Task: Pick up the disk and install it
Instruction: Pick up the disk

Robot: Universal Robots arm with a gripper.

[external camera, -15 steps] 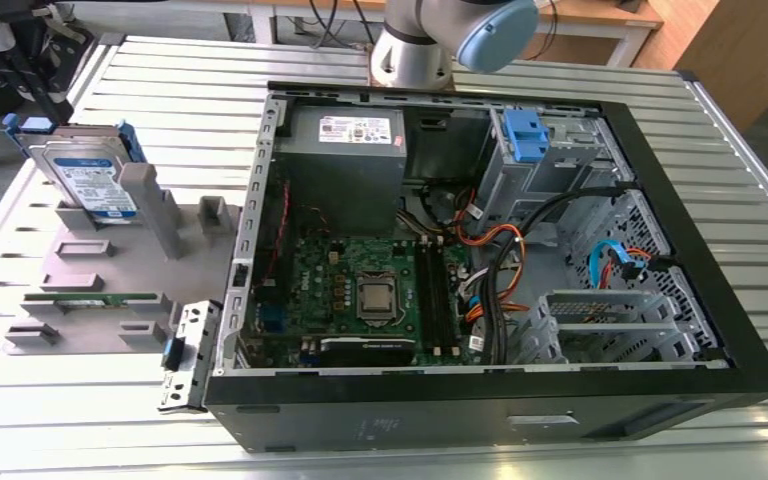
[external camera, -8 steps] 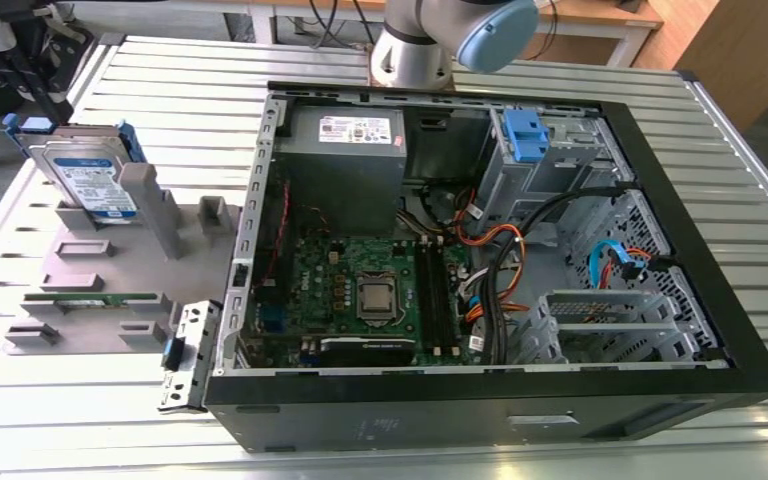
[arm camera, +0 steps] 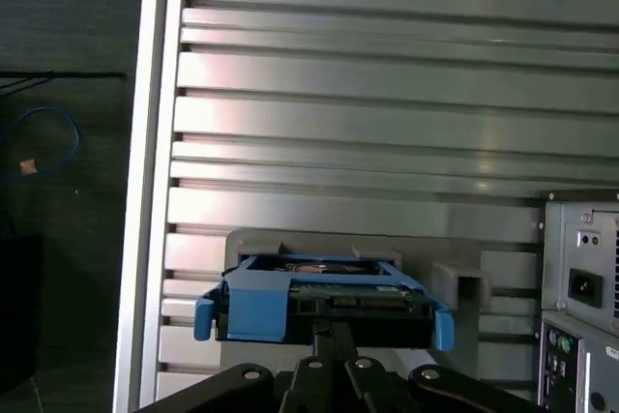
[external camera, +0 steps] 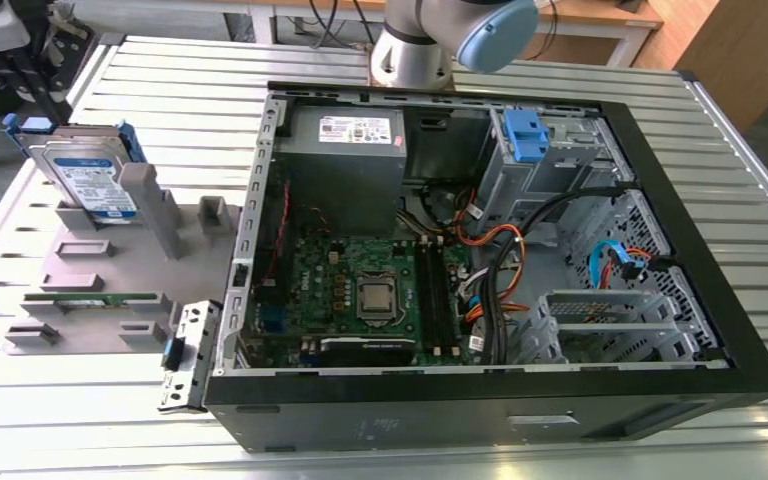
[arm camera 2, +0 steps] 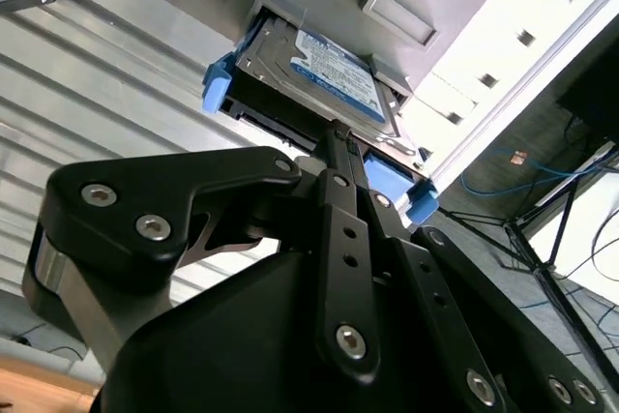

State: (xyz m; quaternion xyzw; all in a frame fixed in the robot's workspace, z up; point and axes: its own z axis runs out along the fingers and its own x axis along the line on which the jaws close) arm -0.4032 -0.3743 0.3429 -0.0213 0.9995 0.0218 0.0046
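A slatted aluminium desk (external camera: 117,80) carries everything. In the exterior view an open black computer case (external camera: 491,400) covers the middle of it and runs out toward 3 o'clock. The robot arm (external camera: 418,45) rises just behind the case at 12 o'clock.

A grey slotted holder (external camera: 104,260) lies on the desk at 9 o'clock, just beside the case. Inside the case, a grey power supply (external camera: 344,150) sits at about 11 o'clock, and the green motherboard (external camera: 344,270) lies below it toward 6 o'clock. A blue bracket (external camera: 523,135) tops the metal drive cage (external camera: 544,170) at 1 o'clock.

The disk (external camera: 88,180) stands upright in the holder at 10 o'clock of the exterior view, outside the case. Its white-and-blue label faces outward and its blue carrier rails are uppermost.

In the first wrist view the gripper (arm camera: 329,328) sits right at the middle of the carrier's blue edge. It is pressed together, but I cannot tell whether it is pinching the carrier.
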